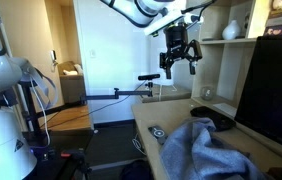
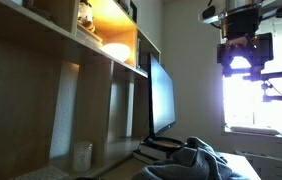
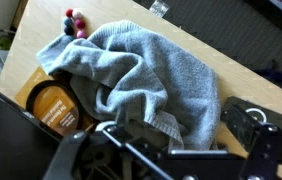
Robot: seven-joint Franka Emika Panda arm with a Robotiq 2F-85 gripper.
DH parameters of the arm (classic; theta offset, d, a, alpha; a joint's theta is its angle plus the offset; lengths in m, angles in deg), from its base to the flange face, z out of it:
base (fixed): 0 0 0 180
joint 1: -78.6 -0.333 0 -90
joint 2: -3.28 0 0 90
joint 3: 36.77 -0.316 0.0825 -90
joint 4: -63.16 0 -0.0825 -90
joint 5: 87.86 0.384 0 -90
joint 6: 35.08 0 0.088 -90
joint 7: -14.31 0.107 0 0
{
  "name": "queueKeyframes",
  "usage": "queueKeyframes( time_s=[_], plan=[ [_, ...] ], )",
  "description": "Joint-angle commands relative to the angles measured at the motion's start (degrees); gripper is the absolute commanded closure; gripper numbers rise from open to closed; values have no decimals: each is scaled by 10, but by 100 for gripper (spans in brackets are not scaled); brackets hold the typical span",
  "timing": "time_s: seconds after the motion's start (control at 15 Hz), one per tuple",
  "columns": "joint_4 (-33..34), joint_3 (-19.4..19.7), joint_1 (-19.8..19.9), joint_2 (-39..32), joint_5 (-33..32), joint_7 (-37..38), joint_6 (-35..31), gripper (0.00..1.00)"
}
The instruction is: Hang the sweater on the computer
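Where the wooden desk point(image 1: 146, 118) runs along the shelving, the computer point(image 1: 273, 88) stands upright with its dark screen facing out over the desk. The sweater point(image 1: 206, 150) lies crumpled in a heap on the desk just in front of the computer. High above it, the gripper point(image 1: 179, 68) hangs with its fingers spread apart, holding nothing. In the wrist view, a small red thing point(image 3: 73, 20) sits just beside the sweater's edge.
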Motion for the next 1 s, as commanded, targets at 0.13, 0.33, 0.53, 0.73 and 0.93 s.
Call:
queueKeyframes(
  time_s=[0.13, 0.33, 0.53, 0.73, 0.93],
  plan=[
    [58, 0, -2, -59, 23, -184, -28, 0],
    [75, -5, 1, -76, 38, -286, -41, 0],
    [80, -6, 5, -84, 54, -390, -61, 0],
    [81, -8, 18, -89, 95, -501, -95, 0],
    [94, -5, 25, -101, 148, -582, -78, 0]
  ],
)
